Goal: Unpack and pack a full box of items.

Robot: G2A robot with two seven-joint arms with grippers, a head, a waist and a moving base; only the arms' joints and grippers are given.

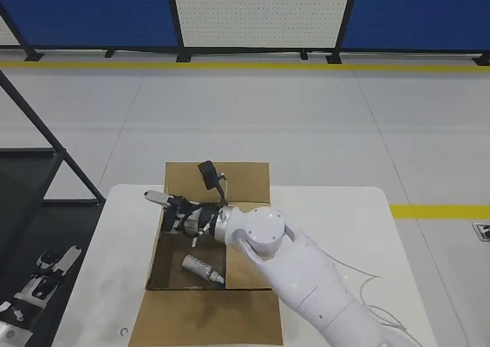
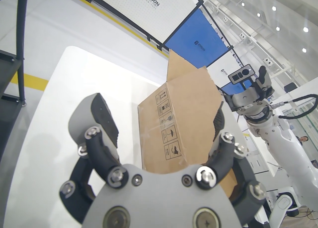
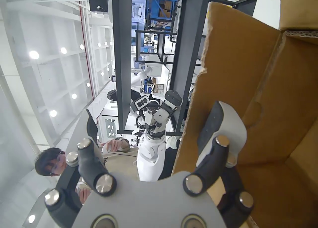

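You have one cardboard box (image 1: 249, 178) on one white table (image 1: 340, 217). Inside it you can count one item (image 1: 203, 269), small and bottle-shaped. Two of the box's flaps (image 1: 205, 330) lie spread flat, one on the far side and one on the near side. You are working with two grippers, the left gripper (image 2: 159, 107) and the right gripper (image 3: 154, 114), each with two fingers (image 2: 104, 114). One black frame (image 1: 45, 130) stands beside the table, and two yellow lines (image 1: 262, 64) mark the floor

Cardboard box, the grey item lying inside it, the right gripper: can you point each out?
cardboard box (image 1: 201, 317), top view, on its near flap.
grey item (image 1: 201, 266), top view, middle of its body.
right gripper (image 3: 152, 109), right wrist view, midway between its fingertips.
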